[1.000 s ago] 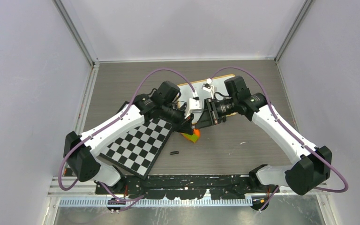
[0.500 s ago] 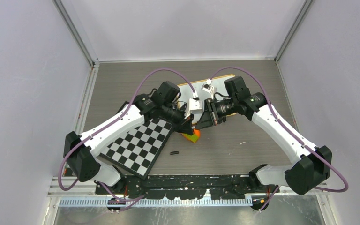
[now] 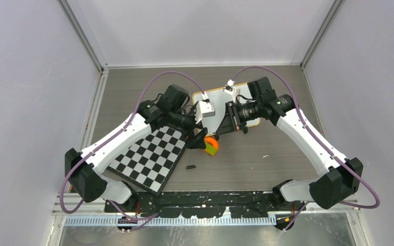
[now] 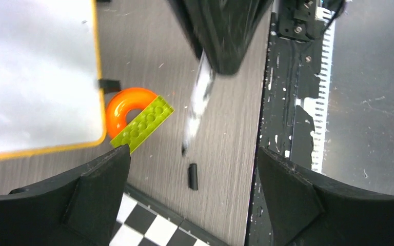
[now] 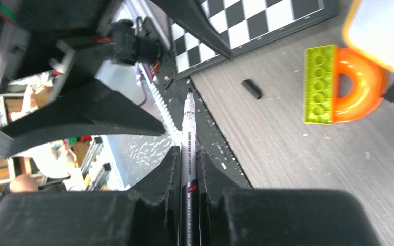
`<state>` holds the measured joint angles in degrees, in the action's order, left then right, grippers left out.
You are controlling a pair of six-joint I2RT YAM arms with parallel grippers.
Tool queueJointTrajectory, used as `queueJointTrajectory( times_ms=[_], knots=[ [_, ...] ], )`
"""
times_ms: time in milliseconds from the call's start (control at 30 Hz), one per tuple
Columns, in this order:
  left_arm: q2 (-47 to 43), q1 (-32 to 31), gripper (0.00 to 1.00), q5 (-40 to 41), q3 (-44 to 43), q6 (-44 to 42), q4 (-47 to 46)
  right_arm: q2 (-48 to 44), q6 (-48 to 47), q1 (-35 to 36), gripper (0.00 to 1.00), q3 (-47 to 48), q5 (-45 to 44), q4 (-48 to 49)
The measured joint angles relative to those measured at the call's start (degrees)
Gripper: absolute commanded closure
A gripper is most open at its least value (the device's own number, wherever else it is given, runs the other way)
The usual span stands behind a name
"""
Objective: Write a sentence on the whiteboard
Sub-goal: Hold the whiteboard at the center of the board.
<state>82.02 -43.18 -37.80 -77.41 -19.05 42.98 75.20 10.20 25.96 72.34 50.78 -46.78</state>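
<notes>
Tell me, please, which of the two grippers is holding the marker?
The right gripper: it is shut on the marker, while the left gripper stands wide open and empty.

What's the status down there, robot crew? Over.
Left gripper open, empty. Right gripper shut on marker. Whiteboard blank where visible. Orange ring and green brick beside its edge.
</notes>
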Motion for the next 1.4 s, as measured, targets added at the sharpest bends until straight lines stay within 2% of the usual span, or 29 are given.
queueJointTrajectory(
  times_ms=[200, 400, 567, 733, 1033, 1233, 1400],
  knots=[
    [-6.12, 8.17, 0.0, 1.09, 0.57, 3.76, 0.07, 2.32, -4.28, -2.12, 1.0, 4.61, -9.79, -3.52],
    [-11.06, 18.38, 0.0, 3.96, 4.0, 12.94, -4.33, 1.64, -6.45, -2.93, 1.0, 6.12, -22.03, -3.8],
    [-11.02, 19.69, 0.01, 11.3, 6.84, 20.63, -8.63, -1.77, -4.76, -5.73, 1.0, 3.63, -26.29, 1.42],
    [-9.81, 19.69, 0.0, 12.66, 9.4, 21.07, -11.23, -6.27, -4.79, -7.43, 1.0, 0.22, -26.58, 5.33],
    [0.24, 21.0, 0.0, 2.82, 7.3, 16.44, -12.02, -1.27, -6.91, -6.19, 1.0, -0.52, -23.47, 10.47],
    [3.63, 27.23, 0.02, -7.19, 7.52, 21.53, -21.16, -0.79, -7.19, -2.43, 1.0, -2.19, -26.03, 16.04],
    [6.43, 29.83, 0.05, -11.61, 8.55, 25.81, -29.44, 1.38, -7.34, -0.02, 1.0, -3.63, -28.24, 20.11]
  ],
)
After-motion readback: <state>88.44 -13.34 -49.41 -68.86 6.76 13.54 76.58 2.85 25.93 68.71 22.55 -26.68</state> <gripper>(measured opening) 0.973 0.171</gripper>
